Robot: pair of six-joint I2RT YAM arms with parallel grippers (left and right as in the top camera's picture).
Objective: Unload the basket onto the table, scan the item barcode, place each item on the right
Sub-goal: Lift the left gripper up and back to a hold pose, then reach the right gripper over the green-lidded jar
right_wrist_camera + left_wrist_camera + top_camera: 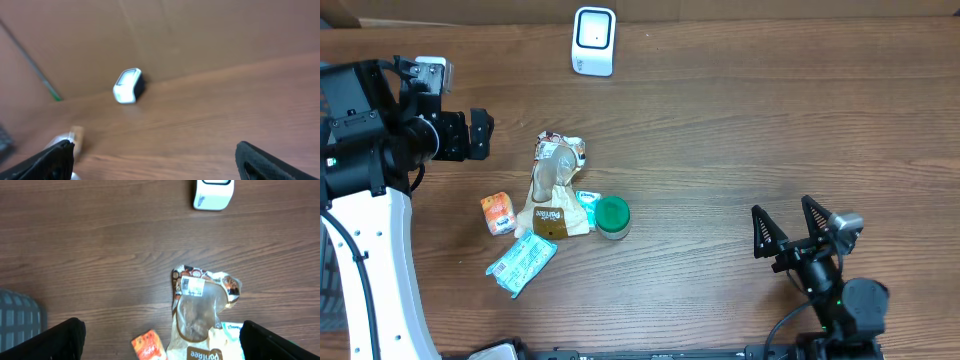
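A white barcode scanner (592, 40) stands at the table's far edge; the left wrist view has the scanner (213, 194) at the top and the right wrist view has the scanner (128, 85) against the brown back wall. A crumpled snack bag (555, 185) with a clear window lies mid-table. In the left wrist view the bag (200, 315) shows a white barcode label (193, 286) facing up. My left gripper (480, 135) hovers open, left of the bag, holding nothing. My right gripper (782, 210) is open and empty at the front right.
Around the bag lie an orange packet (498, 213), a light-blue packet (522, 264), a green-lidded round tub (612, 216) and a small white-and-green packet (586, 200). The orange packet (148, 346) sits on the table.
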